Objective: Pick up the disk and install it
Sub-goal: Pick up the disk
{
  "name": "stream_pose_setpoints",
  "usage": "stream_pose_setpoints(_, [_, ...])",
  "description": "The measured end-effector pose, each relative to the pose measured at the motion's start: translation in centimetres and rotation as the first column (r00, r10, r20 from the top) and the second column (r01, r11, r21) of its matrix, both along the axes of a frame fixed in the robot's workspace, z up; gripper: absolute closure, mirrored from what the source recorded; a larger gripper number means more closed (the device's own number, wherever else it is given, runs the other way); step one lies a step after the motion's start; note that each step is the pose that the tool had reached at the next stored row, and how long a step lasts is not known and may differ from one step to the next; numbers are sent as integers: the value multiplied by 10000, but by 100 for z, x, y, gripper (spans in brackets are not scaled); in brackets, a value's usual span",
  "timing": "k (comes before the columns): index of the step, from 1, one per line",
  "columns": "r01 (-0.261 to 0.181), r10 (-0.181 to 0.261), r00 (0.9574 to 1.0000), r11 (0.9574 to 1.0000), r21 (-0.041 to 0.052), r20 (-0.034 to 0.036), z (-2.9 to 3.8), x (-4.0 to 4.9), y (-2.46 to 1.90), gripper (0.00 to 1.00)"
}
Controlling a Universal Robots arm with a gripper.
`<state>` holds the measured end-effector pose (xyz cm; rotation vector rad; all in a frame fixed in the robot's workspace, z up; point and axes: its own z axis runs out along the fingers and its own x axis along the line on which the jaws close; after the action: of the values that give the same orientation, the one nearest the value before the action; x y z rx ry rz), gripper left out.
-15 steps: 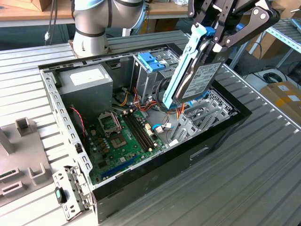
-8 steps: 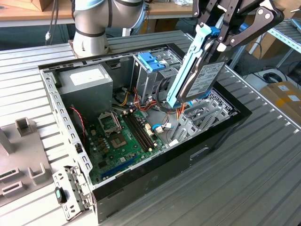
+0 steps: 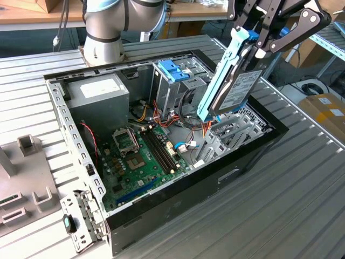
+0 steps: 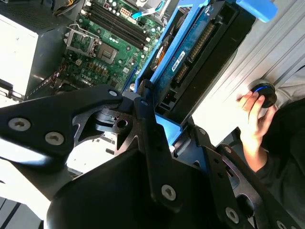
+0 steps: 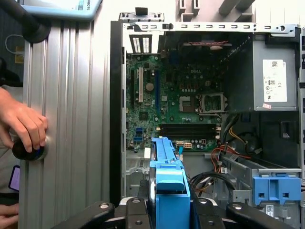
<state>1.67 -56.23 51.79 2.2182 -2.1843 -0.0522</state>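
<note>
gripper (image 3: 255, 52) clamping disk (image 3: 236, 87), ribbed metal table (image 3: 302, 183), perhaps workshop

A disk (image 5: 169, 188) in a bright blue plastic carrier, held by the black gripper (image 5: 168, 210), hangs over an open black computer case (image 5: 116, 119) and its green motherboard (image 5: 162, 102); beside the case, a person's hand (image 5: 24, 125) covers a round black knob (image 5: 27, 151) on the ribbed grey table (image 5: 71, 119).

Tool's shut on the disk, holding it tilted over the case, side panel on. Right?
No: the case is open, its motherboard exposed in the exterior view. The rest holds: the tool is shut on the disk, tilted over the case.
</note>
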Motion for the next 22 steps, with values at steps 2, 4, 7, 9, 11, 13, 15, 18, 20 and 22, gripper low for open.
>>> stream_pose_setpoints(2, [1,-1,10000,10000,-1,0,-1,20,0,63])
stream_pose_setpoints(4, [1,-1,10000,10000,0,0,-3,43,0,63])
stream_pose_setpoints(7, [1,-1,10000,10000,0,0,-6,85,0,63])
stream_pose_setpoints(9, [0,0,10000,10000,1,0,-8,114,0,63])
stream_pose_setpoints(11, [0,0,10000,10000,1,0,-10,144,0,63])
stream_pose_setpoints(13, [0,0,10000,10000,0,0,-12,178,0,63])
stream_pose_setpoints(15, [0,0,10000,10000,1,0,-14,206,0,63])
stream_pose_setpoints(18, [0,0,10000,10000,0,-1,-16,250,0,63])
stream_pose_setpoints(20, [0,0,10000,10000,26,-2,-18,272,-2,63])
stream_pose_setpoints(22, [3,-3,10000,9999,146,-2,-19,283,-7,63])
